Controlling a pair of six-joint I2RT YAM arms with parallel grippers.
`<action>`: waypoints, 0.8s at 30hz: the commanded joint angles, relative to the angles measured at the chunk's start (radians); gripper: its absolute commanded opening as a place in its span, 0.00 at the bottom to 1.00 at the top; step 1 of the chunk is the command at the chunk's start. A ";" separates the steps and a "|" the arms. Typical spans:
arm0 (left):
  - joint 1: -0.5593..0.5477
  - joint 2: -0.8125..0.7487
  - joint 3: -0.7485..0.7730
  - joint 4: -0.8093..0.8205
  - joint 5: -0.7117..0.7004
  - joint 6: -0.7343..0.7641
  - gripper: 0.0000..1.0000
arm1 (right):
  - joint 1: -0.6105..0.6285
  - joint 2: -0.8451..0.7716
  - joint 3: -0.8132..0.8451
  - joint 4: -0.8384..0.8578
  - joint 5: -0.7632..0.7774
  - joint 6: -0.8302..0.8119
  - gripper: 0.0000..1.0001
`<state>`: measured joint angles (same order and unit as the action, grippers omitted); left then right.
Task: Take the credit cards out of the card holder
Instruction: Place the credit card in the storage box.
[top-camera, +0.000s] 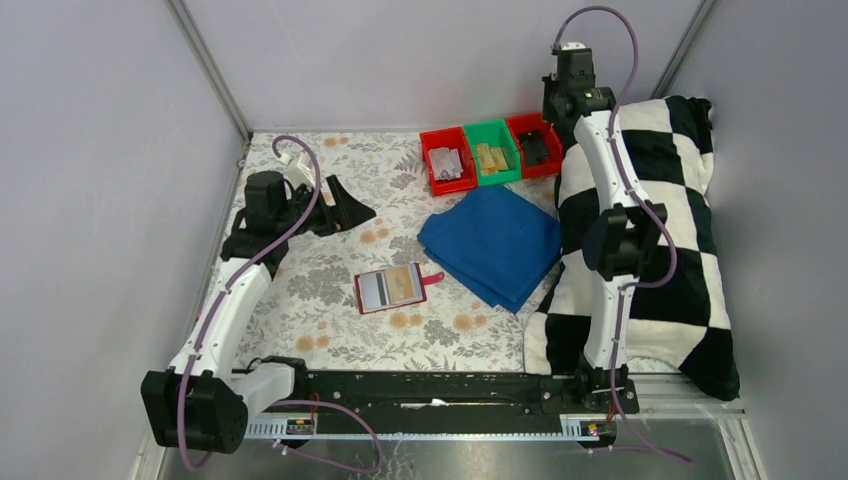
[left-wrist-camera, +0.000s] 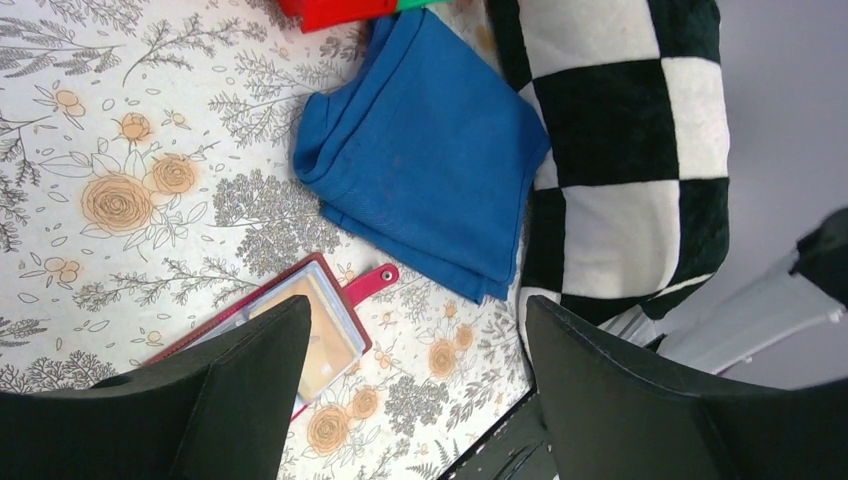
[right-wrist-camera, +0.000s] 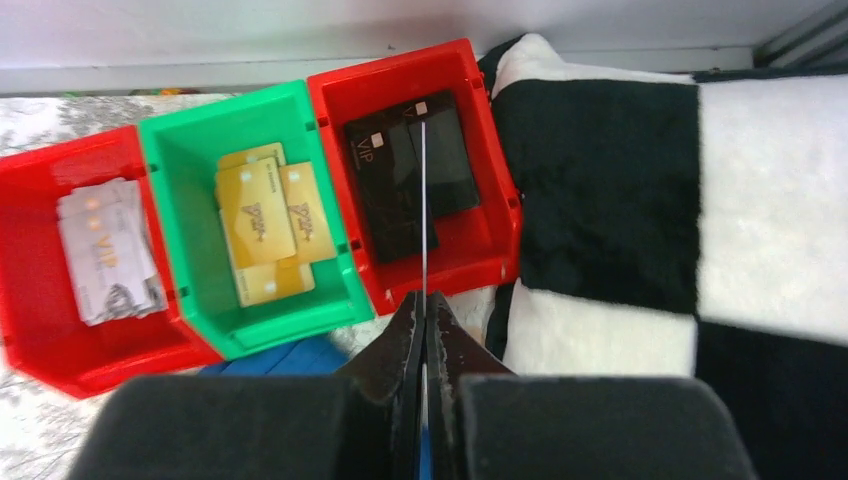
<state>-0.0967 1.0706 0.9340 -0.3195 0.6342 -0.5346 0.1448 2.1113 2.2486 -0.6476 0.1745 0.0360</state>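
Evidently a drop-off is in hand: the right gripper (right-wrist-camera: 424, 298) is clamped shut on a credit card (right-wrist-camera: 423, 200), seen edge-on as a thin line, and is held over the right-hand red bin (right-wrist-camera: 495, 255), where dark cards (right-wrist-camera: 400, 190) lie; the held card's colour cannot be told; the card holder (top-camera: 392, 289) lies open on the flowered table (top-camera: 300, 290), well apart from that bin, with a pale card (top-camera: 375, 291) and a tan card (top-camera: 404, 283) in its slots; the left gripper (top-camera: 350, 205) is spread wide and empty, poised near the holder; next, a release over the bin is called for, then a pinch on an exposed card edge, probably with the holder pinned down.
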 joint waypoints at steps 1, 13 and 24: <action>0.002 0.022 0.037 -0.008 0.068 0.079 0.83 | -0.032 0.150 0.171 -0.095 -0.123 -0.093 0.00; 0.002 0.077 -0.017 0.066 0.180 0.050 0.83 | -0.090 0.327 0.191 0.017 -0.336 -0.125 0.00; 0.002 0.200 0.004 0.146 0.191 -0.009 0.82 | -0.139 0.419 0.193 0.066 -0.517 -0.002 0.01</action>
<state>-0.0967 1.2388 0.9066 -0.2596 0.7906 -0.5220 0.0212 2.5069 2.4184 -0.6292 -0.2264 -0.0277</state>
